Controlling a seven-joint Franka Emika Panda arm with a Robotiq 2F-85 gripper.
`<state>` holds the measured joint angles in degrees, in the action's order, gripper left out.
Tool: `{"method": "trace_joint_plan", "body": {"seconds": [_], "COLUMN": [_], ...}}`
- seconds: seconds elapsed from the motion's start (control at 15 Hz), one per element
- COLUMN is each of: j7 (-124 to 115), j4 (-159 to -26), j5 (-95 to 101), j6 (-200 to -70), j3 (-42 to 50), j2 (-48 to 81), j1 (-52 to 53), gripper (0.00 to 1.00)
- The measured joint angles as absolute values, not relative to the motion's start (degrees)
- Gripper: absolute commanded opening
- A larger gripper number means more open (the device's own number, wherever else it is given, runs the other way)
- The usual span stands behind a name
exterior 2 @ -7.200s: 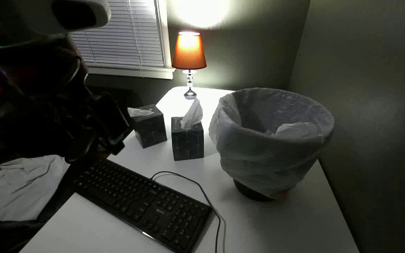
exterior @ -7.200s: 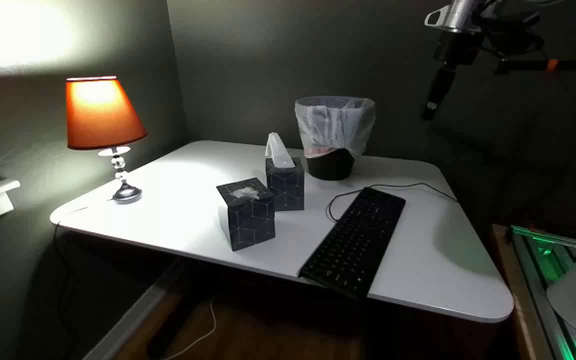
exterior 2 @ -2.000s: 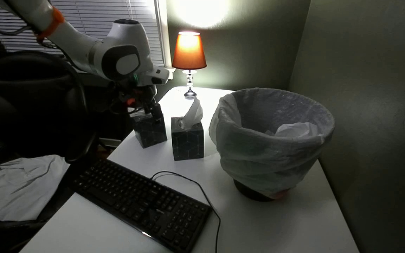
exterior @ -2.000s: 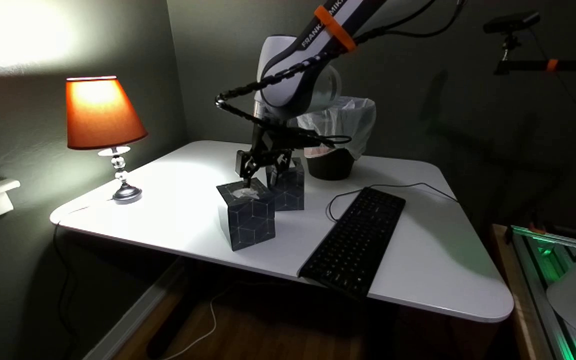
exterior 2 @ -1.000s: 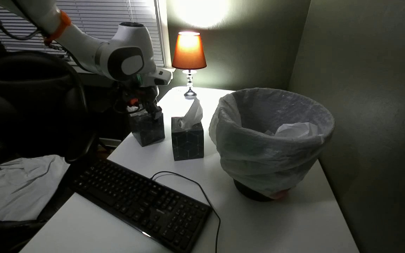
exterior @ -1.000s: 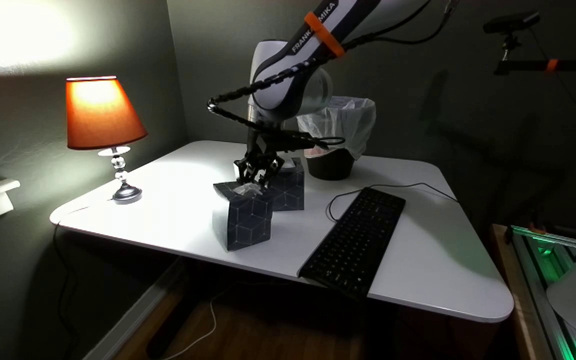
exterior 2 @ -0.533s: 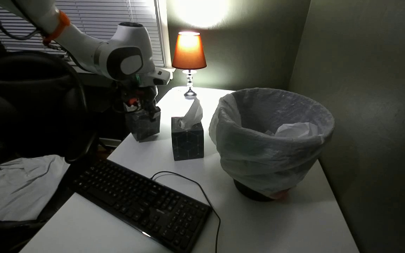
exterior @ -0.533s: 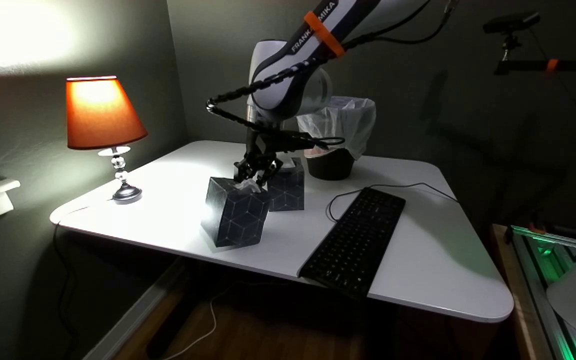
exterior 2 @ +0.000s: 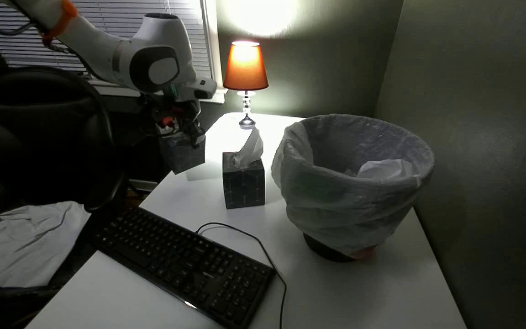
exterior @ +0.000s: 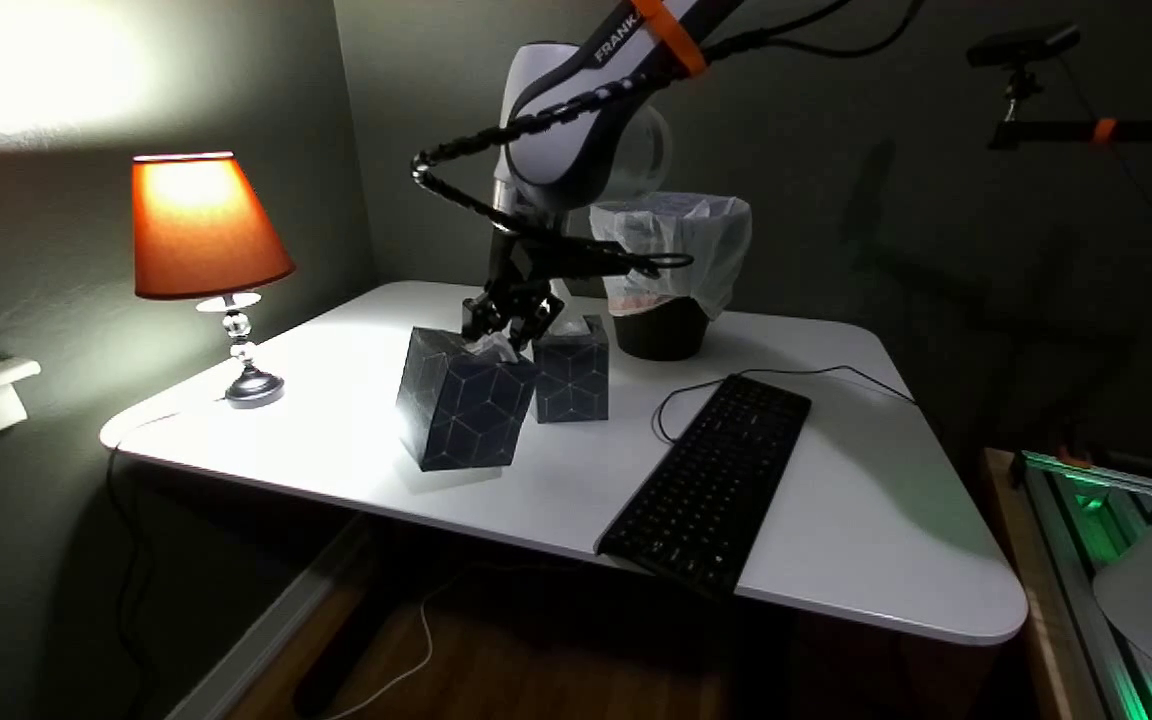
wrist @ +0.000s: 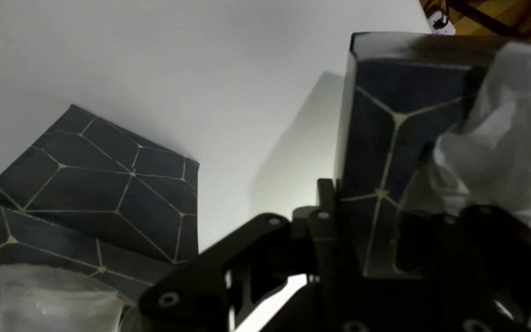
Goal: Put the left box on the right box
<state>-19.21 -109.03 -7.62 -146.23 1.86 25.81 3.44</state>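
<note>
The left box (exterior: pixel 466 410) has just come up off the table (exterior: pixel 836 500)! Two seconds ago it stood flat there, and half a second ago it was tipping over a bit; now there's a shadow (wrist: pixel 300 157) on the table under it. The gripper (wrist: pixel 370 221) is pinching the box by its top edge: one finger looks to be on the outside, and the other goes down in the hole, next to the crumpled tissue (wrist: pixel 500 147). The box hangs crooked, with its bottom swung out to one side. The right box (exterior 2: pixel 244 187) has not moved. It stands up straight on the table, near the hanging one but not touching it, and a tall white tissue (exterior 2: pixel 250 148) sticks up from its top. So I think the picking-up part is going well, and the putting-on part is not done yet. The box is too low to go over. My guess is that it has to rise until its bottom is higher than the tall tissue, then go across and come down slowly. The tilt worries me: if the box lands on a corner, it could slide right off.
</note>
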Motion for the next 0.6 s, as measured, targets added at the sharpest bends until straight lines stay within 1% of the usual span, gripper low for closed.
{"method": "trace_joint_plan", "body": {"seconds": [0.6], "j7": [-22.75], "j4": [-115.62], "j5": [-4.97], "j6": [-144.15], "j3": [3.47], "j2": [12.80], "j1": [3.38], "gripper": [0.01]}}
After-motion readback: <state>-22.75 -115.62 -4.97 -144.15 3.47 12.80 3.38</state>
